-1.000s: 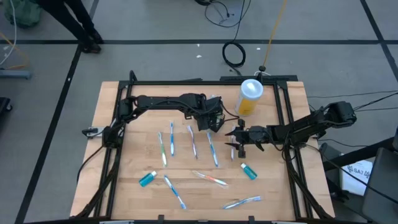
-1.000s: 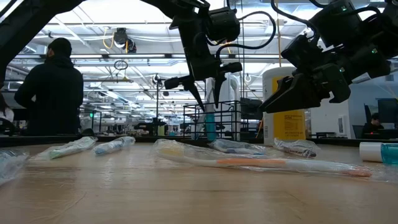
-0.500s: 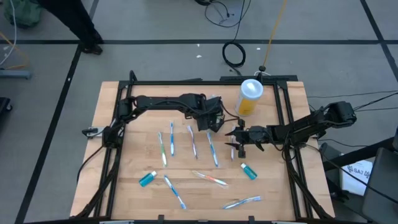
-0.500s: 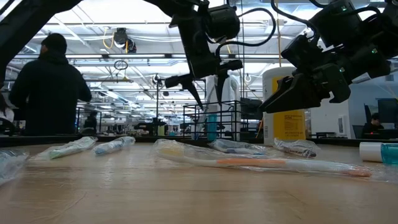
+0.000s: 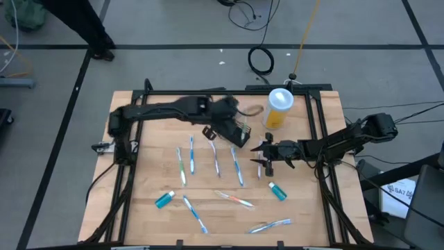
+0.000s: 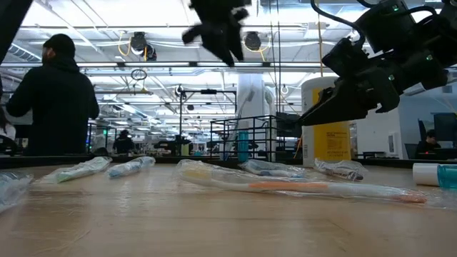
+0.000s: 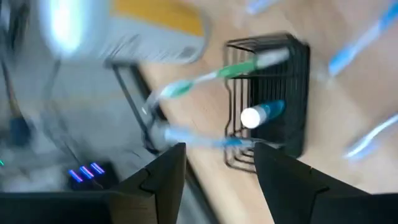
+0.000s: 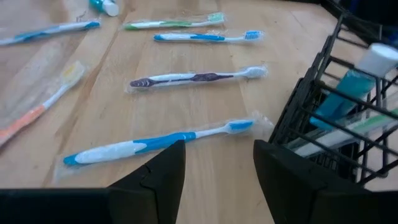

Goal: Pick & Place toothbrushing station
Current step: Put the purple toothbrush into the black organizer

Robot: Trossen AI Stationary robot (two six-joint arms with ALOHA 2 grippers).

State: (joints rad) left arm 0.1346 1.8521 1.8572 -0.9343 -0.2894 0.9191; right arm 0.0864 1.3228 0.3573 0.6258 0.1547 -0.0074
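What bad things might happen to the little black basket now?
The black basket holds two toothbrushes and a tube that stick out past its rim, so a bump could knock them out. The right gripper waits open right beside it and might snag a wire. The left gripper hangs open above it and might clip the basket or the yellow cup close by.

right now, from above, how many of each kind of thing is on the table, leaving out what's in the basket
loose toothbrushes: 8
loose toothpaste tubes: 2
yellow cup: 1
black wire basket: 1
total: 12
pale item beneath the right pincer: toothbrush, counted
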